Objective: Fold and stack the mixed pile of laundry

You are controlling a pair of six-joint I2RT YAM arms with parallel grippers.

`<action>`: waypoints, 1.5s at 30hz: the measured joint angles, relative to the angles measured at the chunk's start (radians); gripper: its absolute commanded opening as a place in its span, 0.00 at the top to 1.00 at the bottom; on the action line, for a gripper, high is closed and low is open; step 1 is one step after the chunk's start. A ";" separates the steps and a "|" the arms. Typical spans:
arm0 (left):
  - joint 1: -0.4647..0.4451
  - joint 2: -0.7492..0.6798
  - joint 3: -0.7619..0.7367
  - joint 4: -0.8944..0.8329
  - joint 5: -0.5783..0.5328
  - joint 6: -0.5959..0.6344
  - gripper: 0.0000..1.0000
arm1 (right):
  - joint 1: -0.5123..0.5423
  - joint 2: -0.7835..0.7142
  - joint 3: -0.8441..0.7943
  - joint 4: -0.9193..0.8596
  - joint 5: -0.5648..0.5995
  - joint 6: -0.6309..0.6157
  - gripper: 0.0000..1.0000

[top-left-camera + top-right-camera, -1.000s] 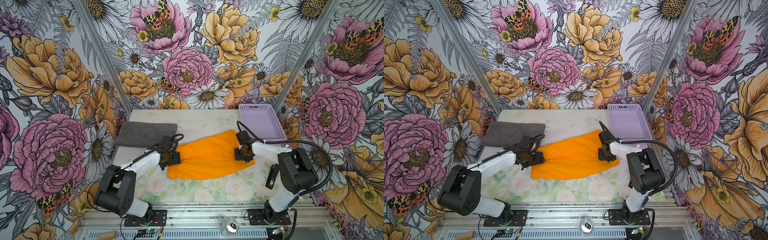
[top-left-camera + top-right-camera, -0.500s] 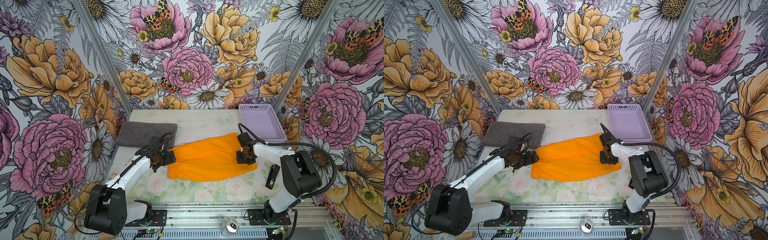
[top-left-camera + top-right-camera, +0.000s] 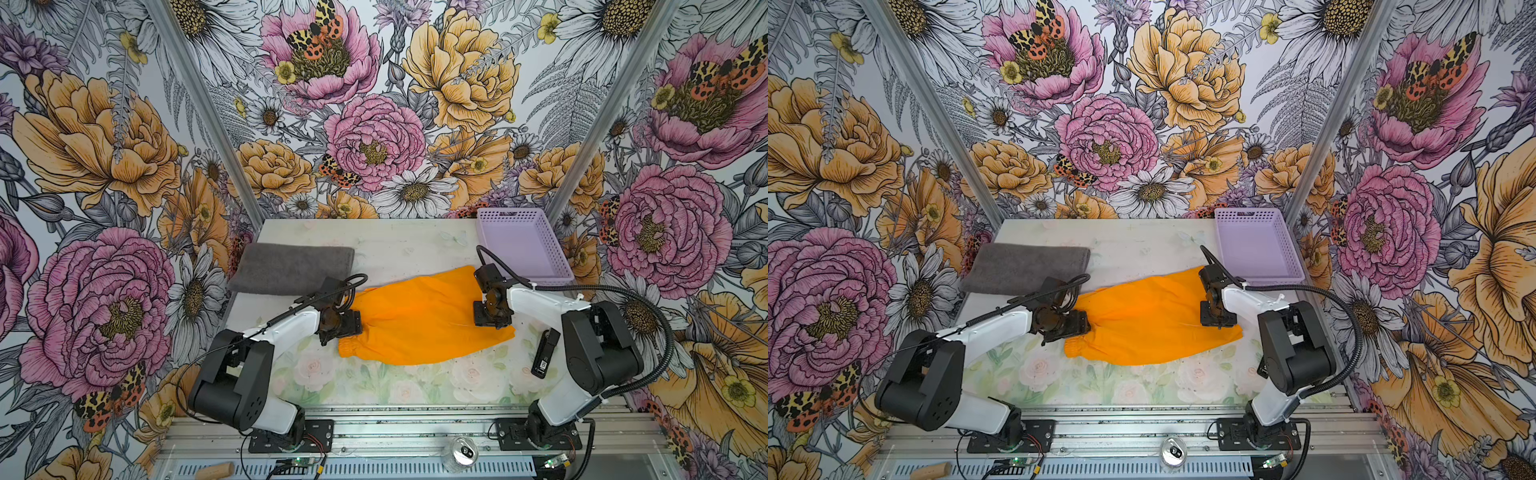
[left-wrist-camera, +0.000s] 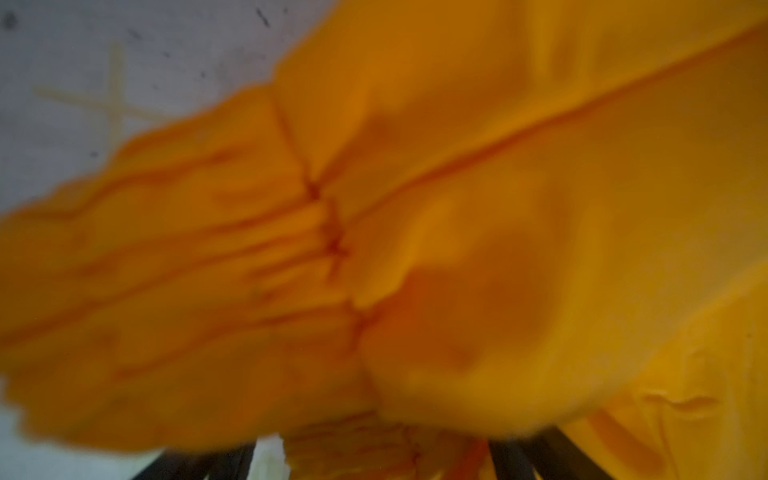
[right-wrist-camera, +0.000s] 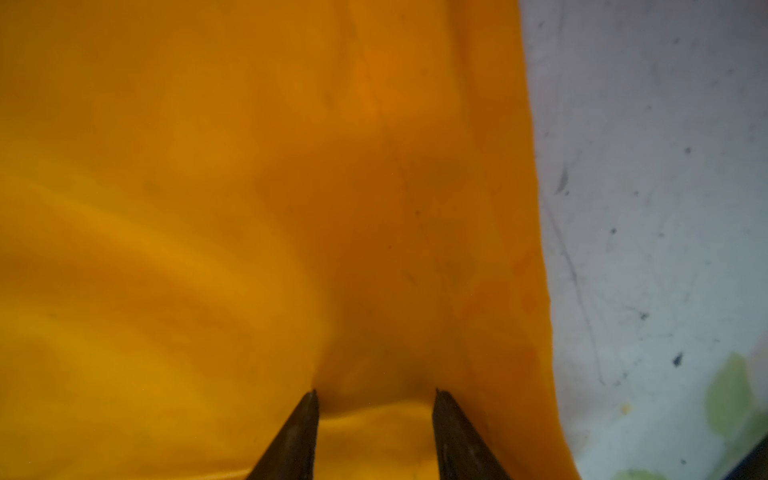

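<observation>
Shorts (image 4: pixel 457 208), blurred, hide most of spread left jaws; right jaws parted.

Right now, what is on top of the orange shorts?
The left end effector at the waistband end of the orange shorts, the right end effector at the other end. Cloth beneath both is hidden.

smooth matt orange cloth shorts (image 3: pixel 424 320), plush grey terry towel (image 3: pixel 291 268), perforated lavender plastic basket (image 3: pixel 515 216)

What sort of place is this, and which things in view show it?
Probably a robot test booth: left arm and right arm bolted to a metal rail, flower-printed walls around a small table with shorts, a towel and a basket.
</observation>
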 measured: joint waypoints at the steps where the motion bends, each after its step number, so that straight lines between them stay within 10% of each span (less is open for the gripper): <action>1: -0.004 0.012 0.009 0.003 -0.003 0.000 0.21 | 0.000 0.000 0.000 0.000 0.000 0.000 0.52; 26: -0.040 0.138 0.095 0.051 -0.031 0.007 1.00 | -0.001 -0.002 0.000 0.000 -0.001 -0.008 0.50; 45: 0.014 -0.052 0.226 -0.284 -0.033 0.071 1.00 | 0.085 -0.161 0.021 0.006 -0.163 0.011 0.44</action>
